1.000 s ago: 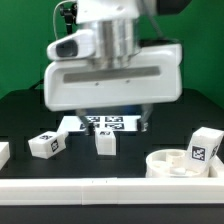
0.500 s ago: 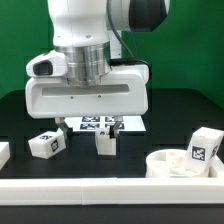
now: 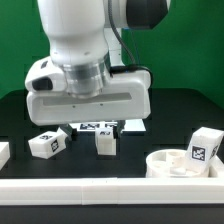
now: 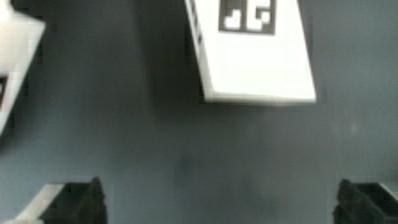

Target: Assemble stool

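Note:
The stool's round white seat (image 3: 170, 163) lies at the front on the exterior view's right, with one tagged leg (image 3: 203, 147) standing at its far rim. Two more tagged legs (image 3: 47, 143) (image 3: 105, 142) lie on the black table in front of the arm. My gripper (image 3: 92, 127) hangs low over the table just behind these two legs. It is open and holds nothing. In the wrist view my gripper (image 4: 222, 205) shows only bare dark table between its fingertips (image 4: 75, 203). A white block (image 4: 15, 55) is cut off by that frame's edge.
The marker board (image 3: 102, 127) (image 4: 258, 50) lies flat under and behind the gripper. Another white part (image 3: 3, 152) sits at the exterior view's far left edge. A long white rail (image 3: 100, 190) runs along the table's front.
The arm has swung toward the exterior view's left and now covers more of the marker board. The jaws stayed open. No part has moved.

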{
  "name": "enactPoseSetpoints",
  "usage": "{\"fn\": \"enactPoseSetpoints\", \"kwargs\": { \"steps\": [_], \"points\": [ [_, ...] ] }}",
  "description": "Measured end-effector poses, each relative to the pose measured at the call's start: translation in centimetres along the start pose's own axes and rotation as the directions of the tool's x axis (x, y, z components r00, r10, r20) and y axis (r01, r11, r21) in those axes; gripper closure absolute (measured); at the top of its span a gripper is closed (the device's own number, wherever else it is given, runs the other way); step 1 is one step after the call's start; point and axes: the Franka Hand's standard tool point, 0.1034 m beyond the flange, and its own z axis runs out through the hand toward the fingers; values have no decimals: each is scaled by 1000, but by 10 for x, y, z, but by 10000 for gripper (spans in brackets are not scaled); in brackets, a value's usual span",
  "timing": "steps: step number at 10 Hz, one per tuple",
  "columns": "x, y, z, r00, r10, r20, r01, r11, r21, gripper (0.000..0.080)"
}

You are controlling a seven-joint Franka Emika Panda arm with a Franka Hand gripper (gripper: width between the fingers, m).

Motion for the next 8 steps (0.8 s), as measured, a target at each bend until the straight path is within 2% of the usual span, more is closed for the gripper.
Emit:
{"fn": "enactPoseSetpoints", "kwargs": {
  "steps": [2,3,4,5,6,8],
  "points": [
    [-3,-4,7,994,1,106,-2,1000,10,151],
    [-9,-5,9,980,-2,197,-3,1000,25,151],
    [-7,-6,10,969,-5,246,-3,1000,30,151],
    [-4,-5,11,969,-10,247,5,1000,18,151],
    [-5,-3,12,967,-20,255,25,1000,-17,151],
    [-8,-4,17,961,-25,276,64,989,-132,151]
  ]
}}
